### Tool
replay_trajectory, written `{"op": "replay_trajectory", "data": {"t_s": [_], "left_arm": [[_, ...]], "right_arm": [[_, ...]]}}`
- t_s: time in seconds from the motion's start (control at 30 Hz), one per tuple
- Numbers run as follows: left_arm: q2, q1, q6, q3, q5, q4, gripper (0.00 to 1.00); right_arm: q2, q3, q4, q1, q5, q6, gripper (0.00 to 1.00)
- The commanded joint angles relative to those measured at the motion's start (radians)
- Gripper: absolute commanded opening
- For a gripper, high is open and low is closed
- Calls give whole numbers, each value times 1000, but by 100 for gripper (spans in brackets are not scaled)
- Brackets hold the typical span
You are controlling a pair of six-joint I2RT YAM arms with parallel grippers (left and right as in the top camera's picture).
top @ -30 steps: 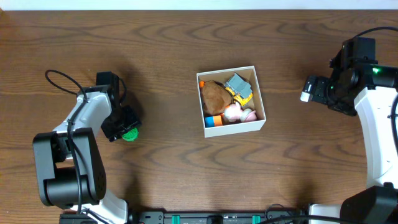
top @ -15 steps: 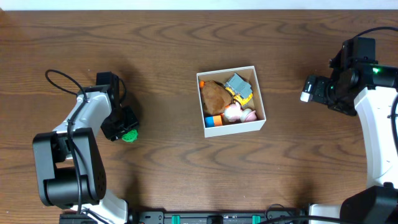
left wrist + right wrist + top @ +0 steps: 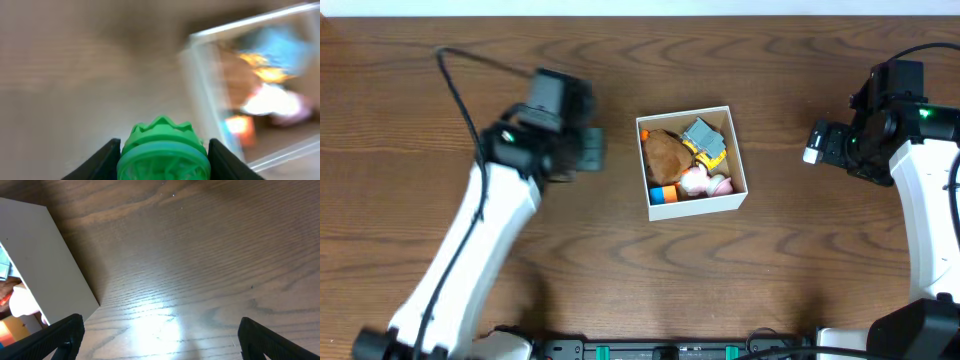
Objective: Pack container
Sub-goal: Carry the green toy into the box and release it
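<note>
The container (image 3: 695, 203) is a small white box at the table's middle, holding several toys: a brown plush (image 3: 665, 152), a grey and yellow toy (image 3: 705, 138), a pink one and an orange and blue one. My left gripper (image 3: 592, 150) is just left of the box, motion-blurred. It is shut on a green ribbed toy (image 3: 162, 152), which is hidden under it in the overhead view. The left wrist view shows the box (image 3: 200, 95) ahead to the right. My right gripper (image 3: 813, 143) is open and empty, right of the box; its wrist view shows the box's white wall (image 3: 40, 255).
The dark wood table (image 3: 620, 270) bears nothing else. The right arm's body runs down the right edge, and the left arm stretches from the bottom left toward the box.
My left arm has lifted the green toy off the table at the left and swung it up and right, close to the box. The right arm has not moved.
</note>
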Motion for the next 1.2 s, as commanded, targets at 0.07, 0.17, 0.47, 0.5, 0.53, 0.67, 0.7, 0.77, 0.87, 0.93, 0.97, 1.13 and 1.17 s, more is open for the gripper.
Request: {"op": "replay_trajectory", "data": {"t_s": [0.07,0.17,0.47,0.5,0.53,0.67,0.7,0.77,0.87,0.93,0.97,1.13,1.17], "left_arm": [[-8,-214,163,11,-5,72,40],[39,-293,206,11,-5,92,41],[259,-347,202,11,-4,99,49],[266,-347,202,11,-5,99,63],[269,-345,203,11,-5,100,74],[251,-327,202,26,-6,91,91],[237,-317,200,38,-6,85,94],[203,-294,167,59,-13,68,95],[119,-235,109,67,-64,49,96],[61,-177,65,67,-108,26,97],[33,-140,45,67,-114,13,97],[-53,88,16,67,-114,-14,98],[-58,124,17,67,-114,-14,98]], "right_arm": [[1,-2,1,-6,-3,-10,99],[1,-2,1,-6,-4,-10,99],[1,-2,-3,-6,-3,-10,99],[1,-2,-3,-6,-3,-10,99],[1,-2,-3,-6,-4,-10,99],[1,-2,-3,-6,-3,-11,99],[1,-2,-3,-6,-3,-11,99],[1,-2,-3,-6,-4,-22,99],[1,-2,-6,2,-4,-26,97],[-2,-2,-2,15,-4,-24,97],[-3,-2,7,24,-3,-25,98],[-23,-2,89,123,64,-26,99],[-24,-2,103,146,92,-26,99]]}}
